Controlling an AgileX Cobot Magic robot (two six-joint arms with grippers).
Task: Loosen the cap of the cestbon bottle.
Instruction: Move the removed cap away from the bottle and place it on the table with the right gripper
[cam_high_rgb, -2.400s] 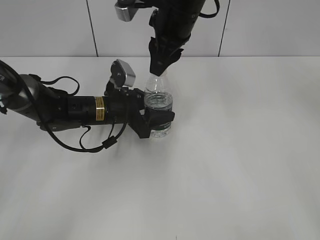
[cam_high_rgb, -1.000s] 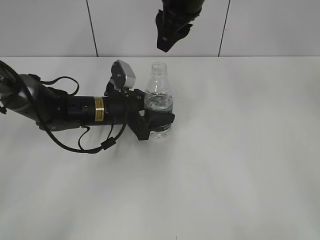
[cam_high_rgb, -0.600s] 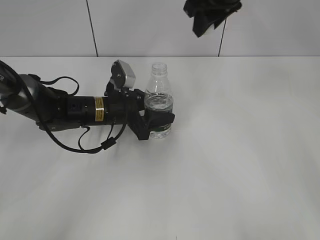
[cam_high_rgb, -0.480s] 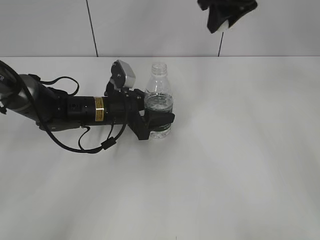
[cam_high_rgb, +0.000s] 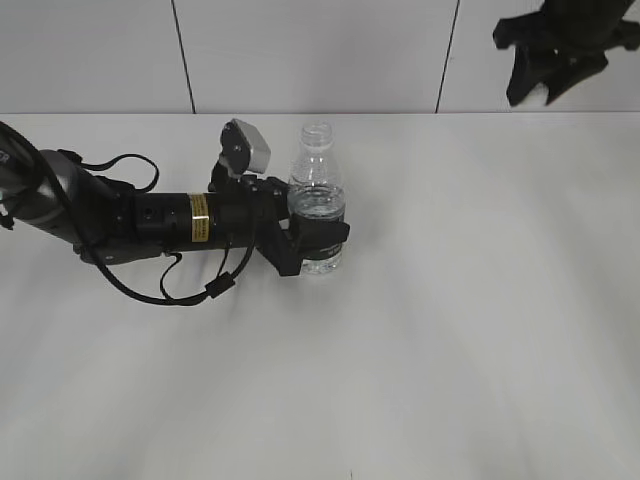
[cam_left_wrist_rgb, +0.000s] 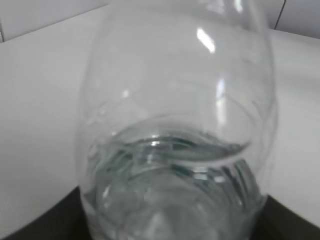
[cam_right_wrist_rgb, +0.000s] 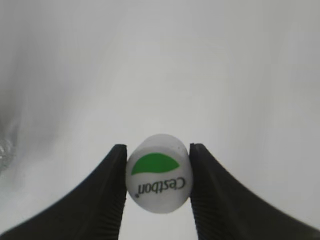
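Observation:
The cestbon bottle (cam_high_rgb: 318, 195) stands upright on the white table, clear, partly filled with water, a dark green label low on it and its neck bare at the top. My left gripper (cam_high_rgb: 312, 241) reaches in from the left and is shut on the bottle's lower body. In the left wrist view the bottle (cam_left_wrist_rgb: 175, 125) fills the frame, with the dark jaws just showing at the bottom corners. My right gripper (cam_high_rgb: 538, 92) hangs high at the far right, well away from the bottle. It is shut on the white cap (cam_right_wrist_rgb: 158, 172), whose green mark and lettering face the camera.
The white table (cam_high_rgb: 450, 320) stretches to the right and front of the bottle. A pale panelled wall (cam_high_rgb: 300, 50) stands behind it. The left arm and its cables (cam_high_rgb: 130, 225) lie across the table's left side.
The right gripper has risen off the bottle's neck with the cap and swung up and far to the right. The bottle's neck now stands bare. The left arm has not moved.

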